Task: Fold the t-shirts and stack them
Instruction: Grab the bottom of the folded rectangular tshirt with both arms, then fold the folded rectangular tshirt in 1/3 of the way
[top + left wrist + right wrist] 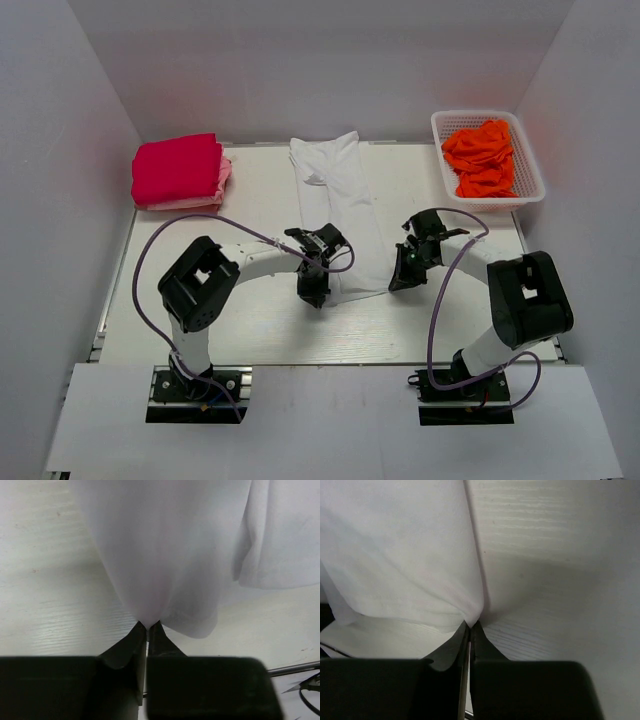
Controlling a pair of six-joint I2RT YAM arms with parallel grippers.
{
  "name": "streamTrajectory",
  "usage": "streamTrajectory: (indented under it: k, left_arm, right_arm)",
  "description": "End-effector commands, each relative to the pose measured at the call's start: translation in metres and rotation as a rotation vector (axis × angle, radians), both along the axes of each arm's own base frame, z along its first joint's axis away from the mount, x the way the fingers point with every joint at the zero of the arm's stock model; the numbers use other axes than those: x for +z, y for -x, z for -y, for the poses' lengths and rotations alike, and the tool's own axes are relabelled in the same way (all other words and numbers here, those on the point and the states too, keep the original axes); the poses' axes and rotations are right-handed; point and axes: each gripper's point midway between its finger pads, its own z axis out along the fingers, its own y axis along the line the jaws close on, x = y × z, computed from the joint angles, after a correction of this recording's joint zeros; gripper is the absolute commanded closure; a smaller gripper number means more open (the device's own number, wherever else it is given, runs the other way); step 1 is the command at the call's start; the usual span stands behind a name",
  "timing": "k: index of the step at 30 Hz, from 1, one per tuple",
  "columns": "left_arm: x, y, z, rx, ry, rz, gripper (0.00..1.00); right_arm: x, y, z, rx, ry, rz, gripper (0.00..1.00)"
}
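Note:
The white t-shirt [340,195] lies as a long narrow strip down the middle of the table. My left gripper [312,296] is shut on its near left corner; the cloth [165,555] hangs from the pinched tips [148,625]. My right gripper [396,283] is shut on its near right corner, and the cloth [405,565] bunches at the tips [470,624]. A folded crimson-pink shirt [176,168] lies on a paler pink one [224,176] at the back left. Orange shirts [482,157] fill the basket.
A white plastic lattice basket [529,165] stands at the back right corner. White walls close in the table on three sides. Bare table [160,300] lies to the left of the left arm and between the arm bases.

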Motion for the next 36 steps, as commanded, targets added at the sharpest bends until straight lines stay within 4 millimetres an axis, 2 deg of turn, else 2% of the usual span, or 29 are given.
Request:
streamTrajectory:
  k: [1,3,7,8,9,11,13,14,15,17,20,22,23,24,25,26,27,28,29,30,31,33,34,35,36]
  left_arm:
    - [-0.017,-0.004,-0.005,-0.013,-0.056,0.007,0.9]
    - [-0.008,-0.008,-0.001,-0.012,-0.044,0.018,1.0]
    - [0.016,-0.007,-0.001,0.04,-0.014,0.042,1.0]
    - [0.02,-0.003,-0.002,0.066,-0.012,0.025,1.0]
    - [0.022,0.006,-0.008,0.057,-0.038,0.004,1.0]
    - [0.024,0.02,-0.015,0.073,-0.045,-0.049,1.0]
    - [0.036,0.032,-0.015,0.089,-0.005,-0.082,1.0]
    - [0.033,0.036,-0.02,0.09,-0.023,-0.096,1.0]
    - [0.04,0.039,-0.016,0.085,0.007,-0.104,1.0]
    - [0.045,0.033,-0.015,0.077,0.007,-0.08,1.0]
    - [0.062,0.015,-0.005,0.082,0.038,-0.023,1.0]
    - [0.073,-0.005,0.003,0.093,0.081,0.031,1.0]
    - [0.077,-0.011,0.006,0.096,0.092,0.055,1.0]
    - [0.084,-0.022,0.013,0.084,0.115,0.082,1.0]
    - [0.086,-0.033,0.013,0.102,0.114,0.098,1.0]
    - [0.088,-0.041,0.011,0.118,0.098,0.114,1.0]
    - [0.092,-0.057,0.012,0.131,0.094,0.129,1.0]
    - [0.092,-0.062,0.007,0.146,0.071,0.124,1.0]
    - [0.099,-0.078,0.008,0.155,0.07,0.167,1.0]
    - [0.095,-0.09,0.001,0.166,0.051,0.177,1.0]
    - [0.095,-0.099,0.001,0.18,0.053,0.181,1.0]
    - [0.104,-0.125,-0.001,0.198,0.058,0.229,1.0]
    - [0.096,-0.134,0.0,0.208,0.048,0.22,1.0]
    - [0.108,-0.149,0.001,0.216,0.051,0.263,1.0]
    - [0.11,-0.158,0.001,0.227,0.058,0.273,1.0]
  right_arm:
    - [-0.008,0.002,0.0,0.04,0.011,-0.009,1.0]
    - [-0.002,0.004,-0.002,0.053,-0.006,0.003,1.0]
    - [0.02,0.022,-0.002,0.072,-0.034,-0.005,1.0]
    - [0.021,0.029,-0.003,0.072,-0.046,-0.023,1.0]
    - [0.026,0.048,-0.008,0.093,-0.096,-0.075,1.0]
    - [0.033,0.062,-0.013,0.099,-0.127,-0.093,1.0]
    - [0.043,0.081,-0.013,0.11,-0.144,-0.103,1.0]
    - [0.045,0.082,-0.014,0.113,-0.152,-0.096,1.0]
    - [0.048,0.083,-0.015,0.111,-0.154,-0.094,1.0]
    - [0.053,0.083,-0.018,0.114,-0.152,-0.086,1.0]
    - [0.061,0.063,-0.021,0.096,-0.129,-0.059,1.0]
    - [0.062,0.05,-0.02,0.083,-0.103,-0.036,1.0]
    - [0.077,0.032,-0.026,0.07,-0.111,0.006,1.0]
    - [0.082,0.023,-0.027,0.057,-0.109,0.027,1.0]
    - [0.08,0.014,-0.024,0.04,-0.076,0.04,1.0]
    - [0.095,-0.005,-0.03,0.033,-0.085,0.086,1.0]
    - [0.097,-0.014,-0.029,0.015,-0.069,0.096,1.0]
    - [0.096,-0.026,-0.03,0.004,-0.051,0.091,1.0]
    - [0.105,-0.037,-0.032,-0.005,-0.052,0.114,1.0]
    - [0.112,-0.048,-0.034,-0.011,-0.055,0.138,1.0]
    - [0.105,-0.052,-0.035,-0.02,-0.042,0.116,1.0]
    - [0.116,-0.072,-0.037,-0.049,-0.05,0.156,1.0]
    - [0.113,-0.081,-0.038,-0.062,-0.044,0.156,1.0]
    - [0.128,-0.098,-0.036,-0.088,-0.043,0.207,1.0]
    - [0.131,-0.105,-0.038,-0.093,-0.044,0.221,1.0]
